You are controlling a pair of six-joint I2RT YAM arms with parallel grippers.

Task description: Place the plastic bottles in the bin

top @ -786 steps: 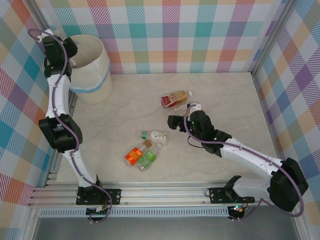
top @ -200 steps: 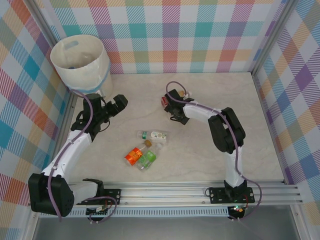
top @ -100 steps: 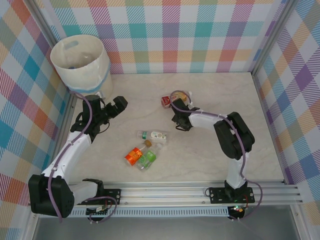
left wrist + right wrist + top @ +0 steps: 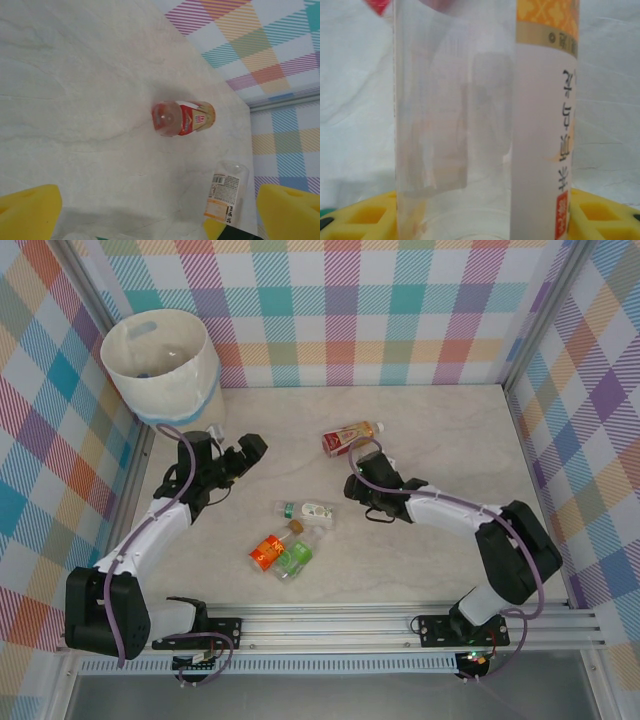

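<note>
Gripping a clear bottle [image 4: 485, 125] between its yellow pads [image 4: 355, 220], the right gripper [image 4: 362, 480] sits near the middle of the table [image 4: 450, 420], closed on the bottle's lower body. The left wrist camera sees that same bottle [image 4: 227, 192] standing up out of the gripper.

The bin [image 4: 160, 370] is in the far left corner, well away from it. The left gripper [image 4: 250, 450] lies between the two, spread wide and empty, and faces the held bottle. I judge the step to be a hand-over, or else a long carry across. For a hand-over I'd bring the bottle squarely between the left pads [image 4: 27, 210] and let them close on the free upper part. The right arm should release only once they have it. The plastic looks thin and slick, so I'd squeeze gently.

A red-labelled bottle [image 4: 350, 438] lies on its side just beyond the right gripper. Nearer me lie a green-and-white bottle [image 4: 310, 510], an orange-labelled bottle [image 4: 268, 550] and a green-labelled bottle [image 4: 293, 560], the last two side by side.

The held bottle's label is white with an orange band. It carries dark characters running sideways and a block of small print, neither of which I can read. No brand name is legible on the others.
</note>
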